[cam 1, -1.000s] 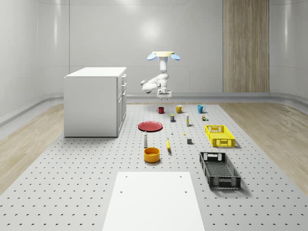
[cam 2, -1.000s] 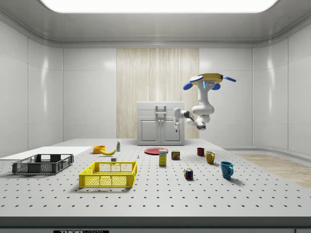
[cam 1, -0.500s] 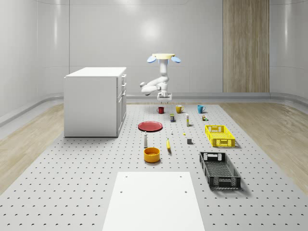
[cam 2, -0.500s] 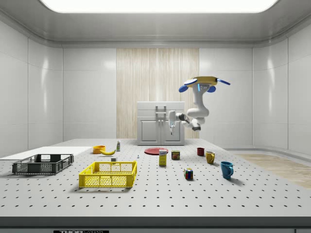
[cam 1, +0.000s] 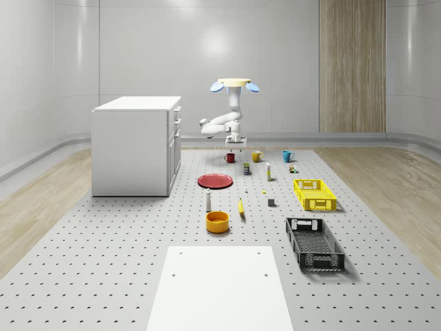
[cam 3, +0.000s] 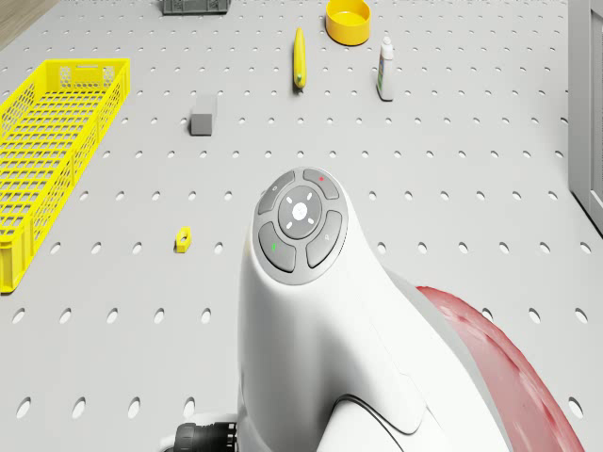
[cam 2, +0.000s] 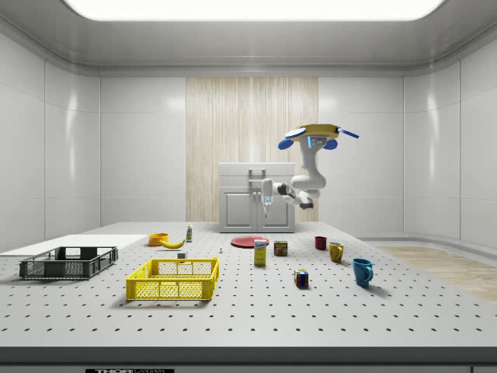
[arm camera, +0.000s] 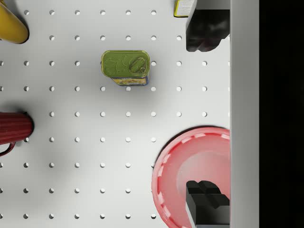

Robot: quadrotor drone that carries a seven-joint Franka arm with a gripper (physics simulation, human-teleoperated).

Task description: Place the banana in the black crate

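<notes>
The yellow banana (cam 1: pixel 241 207) (cam 2: pixel 172 243) (cam 3: pixel 299 56) lies on the pegboard table between an orange bowl and a small grey block. At the table's near right in the whole-scene view stands the black crate (cam 1: pixel 314 243) (cam 2: pixel 68 263). The drone (cam 1: pixel 234 84) (cam 2: pixel 314 136) hovers high over the table's far part. Its arm is bent down, holding the gripper (cam 1: pixel 236 144) (cam 2: pixel 266 203) (arm camera: pixel 207 116) in the air above the rim of the red plate (arm camera: pixel 190 171). The two black fingers (arm camera: pixel 207 28) are open with nothing between them, far from banana and crate.
A white cabinet (cam 1: pixel 136 145) stands at the whole-scene view's left. On the table are a yellow crate (cam 1: pixel 315 194), an orange bowl (cam 1: pixel 217 221), a white bottle (cam 1: pixel 208 201), a green can (arm camera: pixel 125 68), a red mug (arm camera: pixel 14 128), further mugs and a white mat (cam 1: pixel 220 286).
Drone and arm have shifted toward the side view's left, and the gripper hangs slightly lower. Nothing on the table has moved.
</notes>
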